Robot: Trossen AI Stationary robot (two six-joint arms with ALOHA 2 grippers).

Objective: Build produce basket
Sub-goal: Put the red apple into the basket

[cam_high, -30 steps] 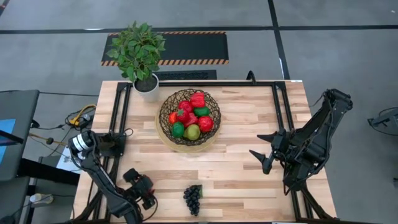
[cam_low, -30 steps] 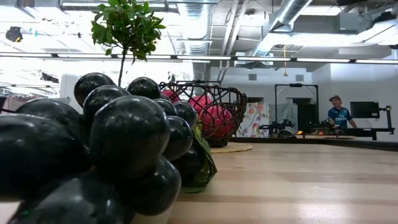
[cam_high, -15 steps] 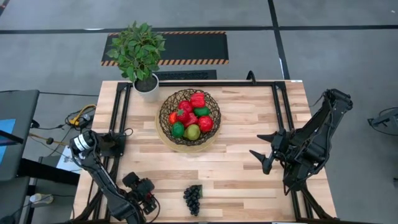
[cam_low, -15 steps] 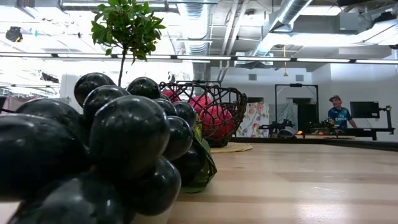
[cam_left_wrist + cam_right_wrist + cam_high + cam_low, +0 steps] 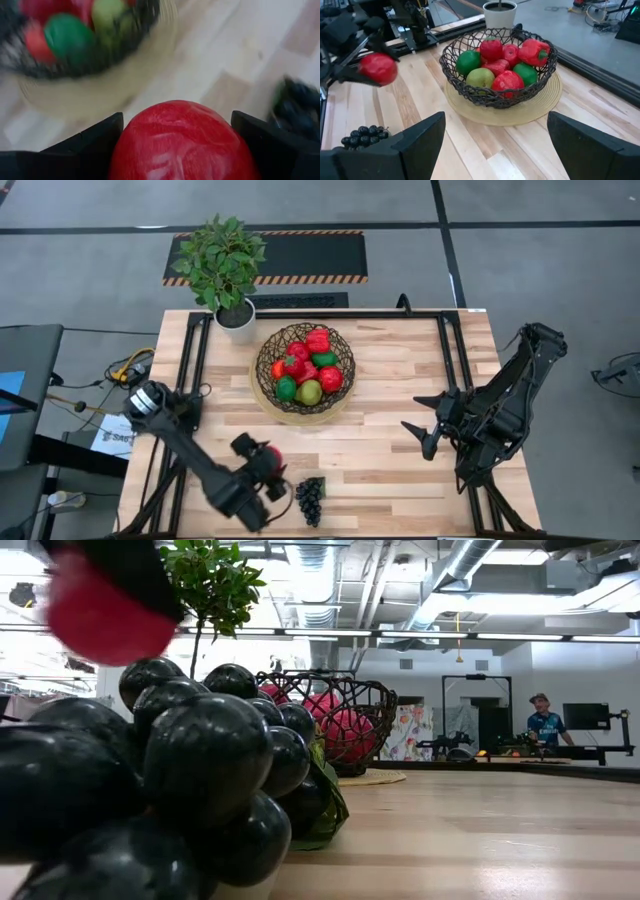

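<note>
The left gripper (image 5: 267, 470) is now carrying a red fruit (image 5: 270, 456), its jaws closed on it; 0.5 s ago it was lower at the table's near-left edge, around 7 o'clock, and only a bit of the fruit was showing. In the left wrist view the red fruit (image 5: 180, 142) is filling the space between the 2 dark fingers (image 5: 85, 145), and in the low view it is hanging up in the air above the grape bunch (image 5: 150, 780). That suggests a pick has just succeeded and the arm is swinging toward the drop.

The grape bunch (image 5: 310, 498) is lying on the table at 6 o'clock, just beside the left gripper, not yet collected.

Farther in, the basket (image 5: 265, 385) is sitting at 12 o'clock from the grapes, already holding several red and green pieces and a yellow-green pear (image 5: 310, 391). A potted plant (image 5: 228, 265) is standing beyond it at 11 o'clock.

The right gripper (image 5: 420, 425) is waiting at 3 o'clock, jaws open and empty.
</note>
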